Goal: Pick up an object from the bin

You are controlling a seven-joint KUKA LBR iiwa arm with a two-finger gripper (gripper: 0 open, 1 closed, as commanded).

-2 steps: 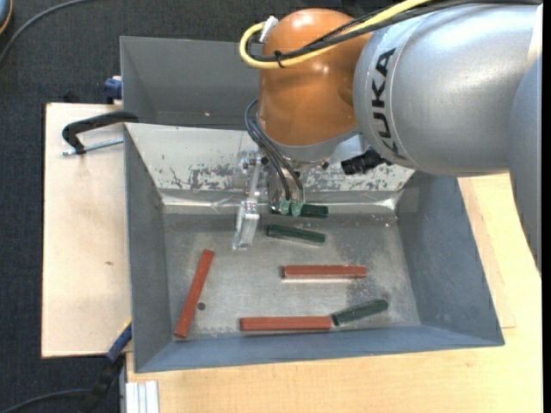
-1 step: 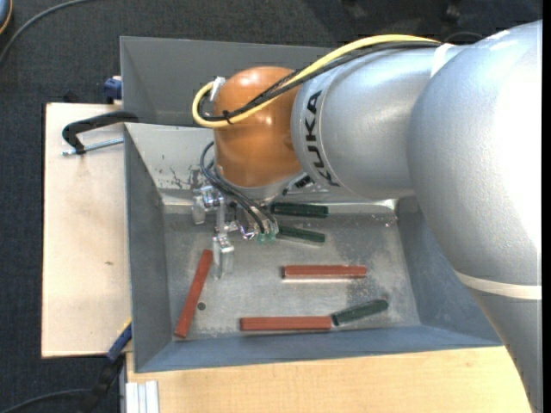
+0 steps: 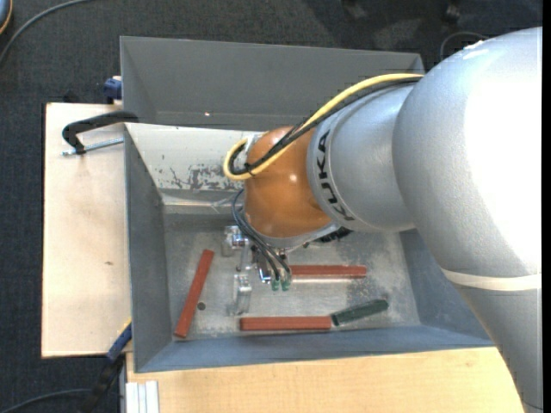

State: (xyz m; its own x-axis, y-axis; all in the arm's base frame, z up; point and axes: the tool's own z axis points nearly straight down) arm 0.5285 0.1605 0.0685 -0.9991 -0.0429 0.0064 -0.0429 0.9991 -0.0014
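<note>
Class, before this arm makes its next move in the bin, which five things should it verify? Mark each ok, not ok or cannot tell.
1. Gripper is low inside the bin, among the sticks: ok.
2. Gripper holds nothing yet: cannot tell.
3. Slanted red-brown stick on the left lies apart from the other sticks: ok.
4. Red-brown stick on the right is free along its whole length: cannot tell, since the robot hides its near end.
5. Red-brown stick at the front lies clear of its neighbour: not ok, it seems to touch the dark green stick end to end.
</note>
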